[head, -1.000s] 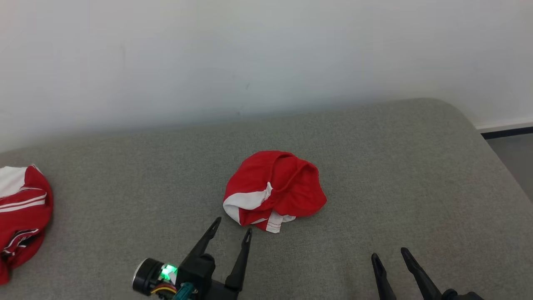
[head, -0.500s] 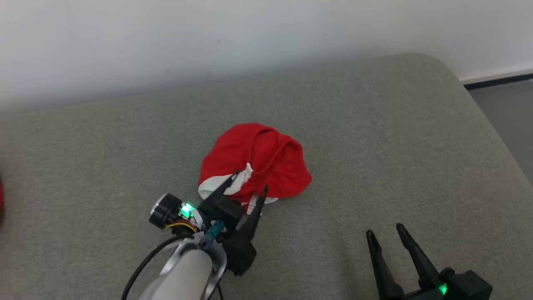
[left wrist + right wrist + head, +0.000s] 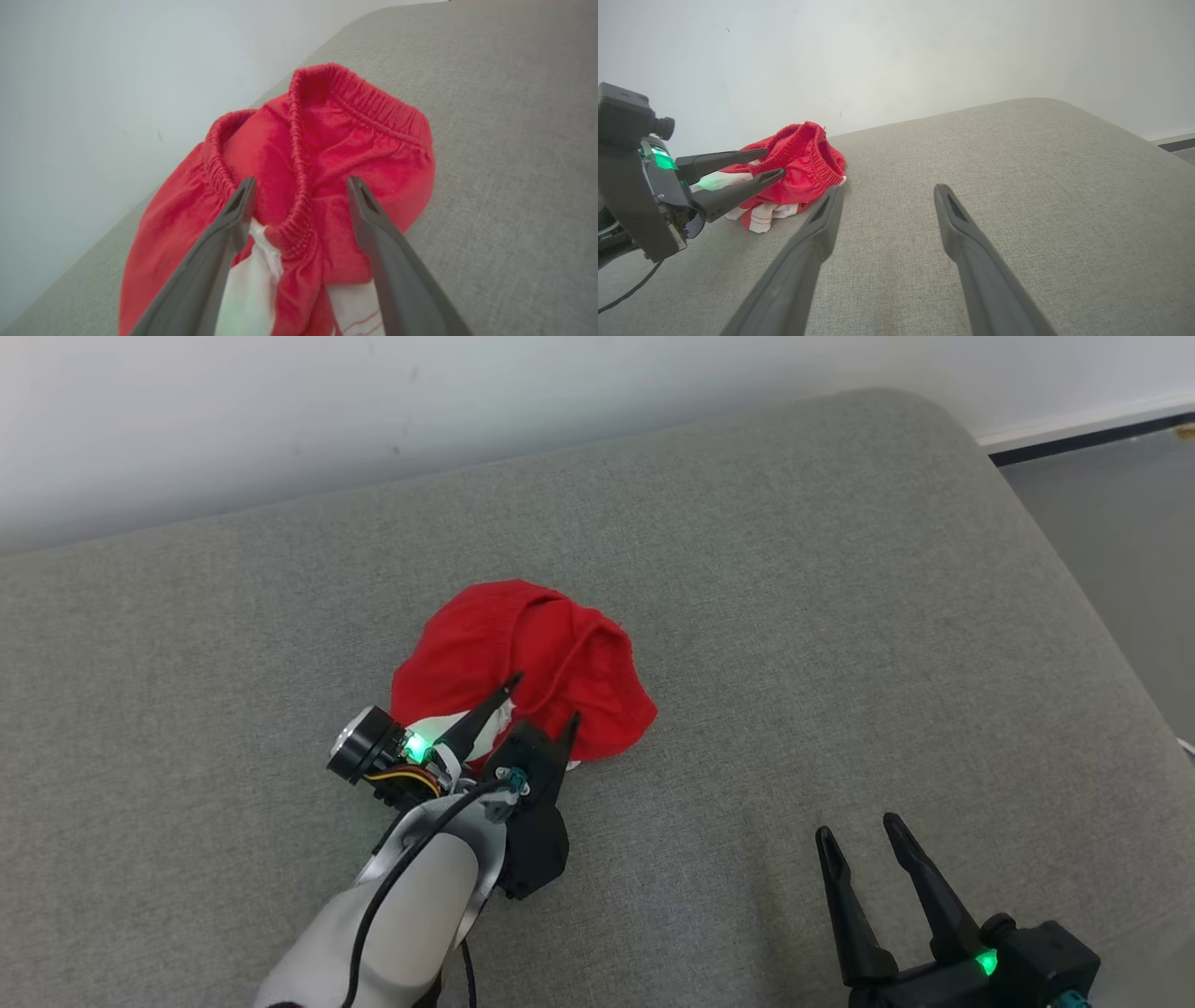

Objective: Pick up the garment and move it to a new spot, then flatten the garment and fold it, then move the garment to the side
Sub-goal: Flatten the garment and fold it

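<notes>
The garment (image 3: 523, 663) is a crumpled heap of red cloth with white panels and an elastic waistband, lying mid-surface on the grey cushion (image 3: 794, 616). My left gripper (image 3: 543, 703) stands open over the heap's near edge, its two fingers spread either side of a raised waistband fold (image 3: 299, 219) without pinching it. In the left wrist view the garment (image 3: 364, 140) fills the middle, and the left gripper (image 3: 301, 186) straddles the fold. My right gripper (image 3: 861, 833) hovers open at the lower right, apart from the cloth. The right wrist view shows the garment (image 3: 803, 163) and the left gripper (image 3: 763, 164) at its left.
A white wall (image 3: 373, 401) runs along the cushion's far edge. The cushion's rounded corner (image 3: 943, 420) drops to a grey floor (image 3: 1111, 523) on the right. Open grey cushion lies around the heap on both sides.
The head camera has tilted down and shifted. My left gripper has reached forward from in front of the heap to over its near edge, still open. The right gripper stays open.
</notes>
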